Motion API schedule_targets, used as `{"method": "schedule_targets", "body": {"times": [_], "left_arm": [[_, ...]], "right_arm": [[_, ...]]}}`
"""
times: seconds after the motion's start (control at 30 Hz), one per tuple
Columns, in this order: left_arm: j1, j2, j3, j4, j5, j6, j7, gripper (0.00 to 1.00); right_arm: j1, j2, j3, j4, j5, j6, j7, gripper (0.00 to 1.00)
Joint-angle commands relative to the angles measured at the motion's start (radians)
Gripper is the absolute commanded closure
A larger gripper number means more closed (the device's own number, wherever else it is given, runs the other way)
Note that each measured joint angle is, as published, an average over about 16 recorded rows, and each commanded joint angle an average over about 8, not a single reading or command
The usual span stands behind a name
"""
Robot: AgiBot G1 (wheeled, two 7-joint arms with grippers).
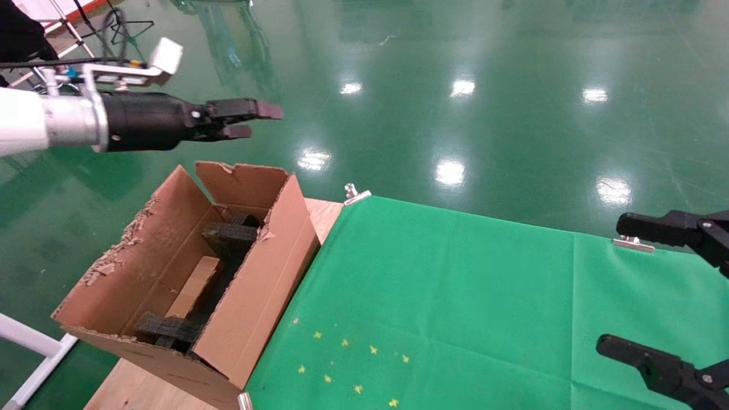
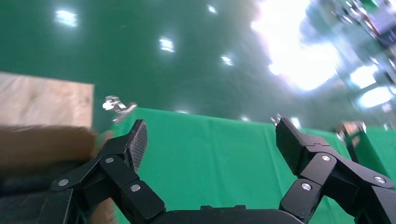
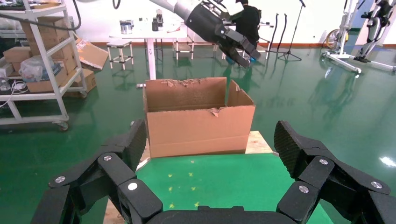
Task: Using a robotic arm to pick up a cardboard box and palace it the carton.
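Observation:
The carton [image 1: 256, 285] stands open at the table's left end, with ragged flaps and black foam inserts [image 1: 230, 236] inside. The small cardboard box [image 1: 193, 286] lies lengthwise inside it between the inserts. My left gripper [image 1: 256, 121], on the white arm, hangs open and empty in the air above and beyond the carton's far end. In the left wrist view it [image 2: 212, 140] has nothing between its fingers. It also shows in the right wrist view [image 3: 233, 46] above the carton [image 3: 198, 126]. My right gripper [image 1: 618, 285] is open and empty at the table's right edge.
A green cloth [image 1: 455, 296] covers the table, held by metal clips [image 1: 356, 195] [image 1: 633, 244], with small yellow marks [image 1: 347, 364] near the front. Bare wood [image 1: 324, 213] shows beside the carton. Beyond are a shelf with boxes [image 3: 37, 56] and a white table [image 3: 144, 35].

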Motion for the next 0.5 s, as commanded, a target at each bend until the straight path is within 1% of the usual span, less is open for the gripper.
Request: {"method": "schedule_targets", "body": {"times": [0.03,0.5], "left_arm": [[0.028,-0.004,-0.021,-0.035,-0.016,0.007,0.022,0.00],[0.234,-0.030,-0.172,-0.292,-0.130,0.060,0.186,0.00]], "right_arm": [[0.000,0.000,0.000,0.000,0.000,0.000,0.000,0.00],[0.000,0.000,0.000,0.000,0.000,0.000,0.000,0.00]]}}
